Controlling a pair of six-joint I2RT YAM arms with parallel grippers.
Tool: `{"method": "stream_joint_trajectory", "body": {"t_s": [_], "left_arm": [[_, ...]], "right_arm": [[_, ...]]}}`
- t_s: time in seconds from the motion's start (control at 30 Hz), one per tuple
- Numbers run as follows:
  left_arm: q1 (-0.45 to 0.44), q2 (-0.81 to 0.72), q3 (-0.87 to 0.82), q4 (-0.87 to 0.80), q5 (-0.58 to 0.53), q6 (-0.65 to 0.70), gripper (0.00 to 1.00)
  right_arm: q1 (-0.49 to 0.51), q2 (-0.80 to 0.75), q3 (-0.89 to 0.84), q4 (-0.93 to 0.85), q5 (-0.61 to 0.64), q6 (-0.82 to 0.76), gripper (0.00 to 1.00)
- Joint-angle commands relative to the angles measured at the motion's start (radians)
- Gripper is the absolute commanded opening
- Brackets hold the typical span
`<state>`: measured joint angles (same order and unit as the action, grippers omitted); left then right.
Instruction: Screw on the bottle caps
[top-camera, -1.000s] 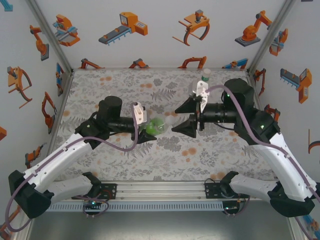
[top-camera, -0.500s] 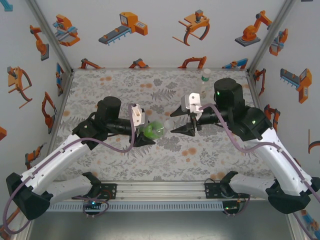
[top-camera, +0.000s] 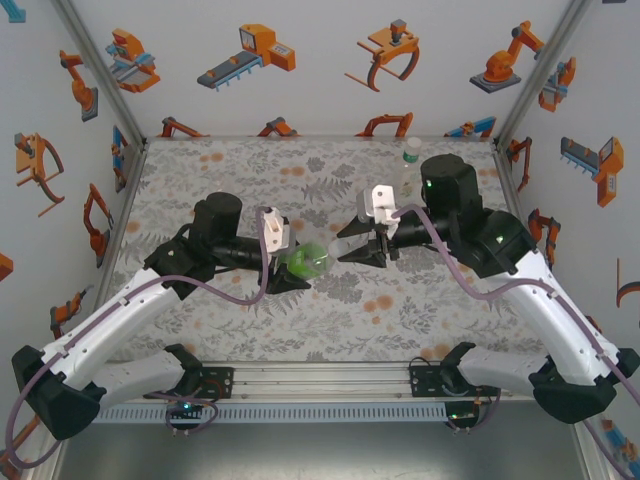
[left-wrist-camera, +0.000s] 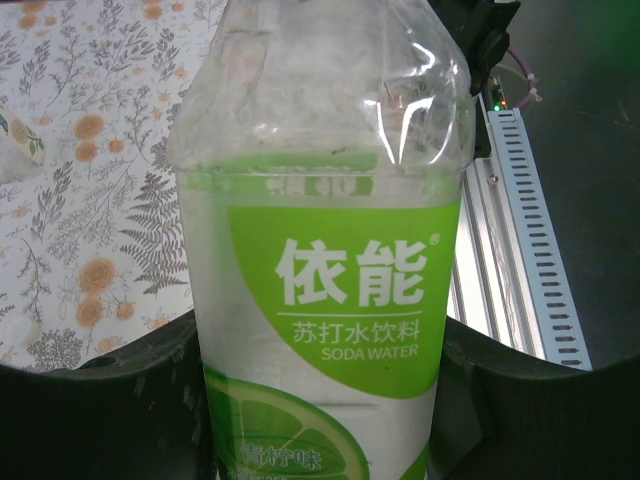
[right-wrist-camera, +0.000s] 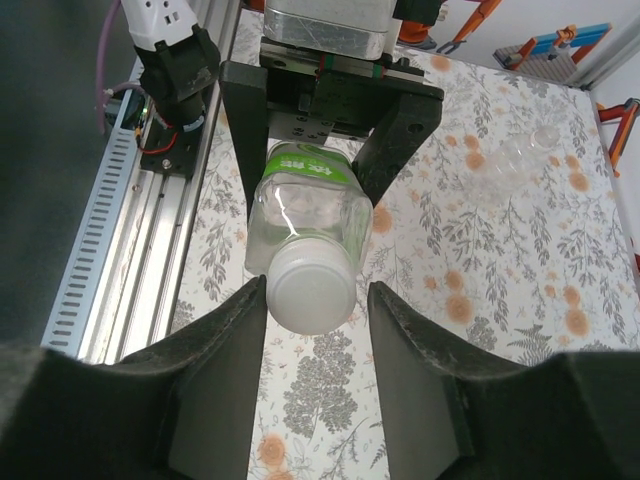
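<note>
Landmark: held bottle (top-camera: 306, 261), clear plastic w/ green label, turned sideways over the floral cloth (top-camera: 300, 330), mid-table btwn the two arms.
Label: L wrist cam has the held bottle (left-wrist-camera: 320, 290) close up. Green panel, white Chinese chars, "SODA WATER", lime-slice art below.
L gripper (top-camera: 297, 263): clamped on held bottle's body, one finger (left-wrist-camera: 100, 410) each side of the label, pressed vs. the plastic.
L gripper from R wrist cam: L gripper (right-wrist-camera: 316, 188) straddles held bottle (right-wrist-camera: 305, 210) behind the neck, both fingers flat on its sides.
Cap (right-wrist-camera: 312, 285): white, round, on held bottle's neck, facing the R wrist cam. Screwed tight or loose: can't tell.
R gripper (right-wrist-camera: 318, 305): at held bottle's cap end, fingers (right-wrist-camera: 220, 380) spread, one each side of cap. One finger looks to touch cap; thin strip of cloth shows btwn cap and the other. Not clamped.
R gripper from above: R gripper (top-camera: 362, 251) just beside held bottle's cap end, in line w/ it.
Standing bottle (top-camera: 410, 158): upright, whitish top, green band. Well beyond held bottle toward the R arm's side, near table's back edge.
Clear bottle (right-wrist-camera: 520, 155): faint, lying on cloth, far side of held bottle. Details too faint to tell.
Rail (right-wrist-camera: 130, 260): aluminium, near side of held bottle, well apart.
</note>
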<state>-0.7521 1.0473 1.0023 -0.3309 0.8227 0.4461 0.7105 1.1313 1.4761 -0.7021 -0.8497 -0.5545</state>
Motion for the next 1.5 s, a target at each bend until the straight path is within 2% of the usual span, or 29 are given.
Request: {"method": "stream_joint_trajectory", "body": {"t_s": [0.0, 0.13, 0.23, 0.33, 0.43, 0.57, 0.83, 0.97, 1.1, 1.17, 1.27, 1.4, 1.47], "left_arm": [[-0.003, -0.003, 0.038, -0.011, 0.034, 0.006, 0.0], [-0.003, -0.001, 0.038, -0.011, 0.031, 0.006, 0.0], [-0.003, 0.0, 0.034, -0.006, 0.0, 0.004, 0.0], [-0.003, 0.006, 0.029, 0.009, -0.051, 0.0, 0.0], [-0.003, 0.015, 0.02, 0.042, -0.074, -0.004, 0.0], [-0.004, 0.038, 0.017, 0.079, -0.099, -0.011, 0.0], [-0.001, 0.051, 0.013, 0.116, -0.167, 0.005, 0.0], [0.0, 0.062, 0.007, 0.128, -0.2, 0.009, 0.0], [0.0, 0.074, 0.007, 0.139, -0.238, 0.012, 0.0], [-0.001, 0.078, 0.008, 0.148, -0.244, 0.015, 0.0], [0.0, 0.082, 0.007, 0.16, -0.242, 0.02, 0.0], [0.002, 0.082, 0.009, 0.161, -0.243, 0.027, 0.0], [0.001, 0.081, 0.01, 0.16, -0.242, 0.026, 0.0]], "right_arm": [[0.007, 0.001, -0.001, 0.003, -0.03, -0.02, 0.41], [0.007, 0.004, -0.002, -0.002, -0.033, 0.005, 0.33], [0.008, 0.005, -0.005, -0.005, -0.038, 0.053, 0.2], [0.008, -0.005, -0.029, 0.032, -0.022, 0.163, 0.08], [0.007, -0.035, -0.089, 0.138, 0.022, 0.345, 0.0], [0.007, -0.072, -0.166, 0.262, 0.134, 0.613, 0.0], [0.01, -0.103, -0.217, 0.309, 0.422, 1.189, 0.0], [0.01, -0.091, -0.223, 0.263, 0.563, 1.531, 0.0], [0.011, -0.025, -0.159, 0.077, 0.593, 1.784, 0.0], [0.01, 0.011, -0.123, -0.009, 0.583, 1.842, 0.0], [0.01, 0.056, -0.063, -0.088, 0.587, 1.848, 0.0], [0.01, 0.056, -0.057, -0.021, 0.597, 1.831, 0.0], [0.01, 0.056, -0.043, 0.013, 0.597, 1.75, 0.11]]}}
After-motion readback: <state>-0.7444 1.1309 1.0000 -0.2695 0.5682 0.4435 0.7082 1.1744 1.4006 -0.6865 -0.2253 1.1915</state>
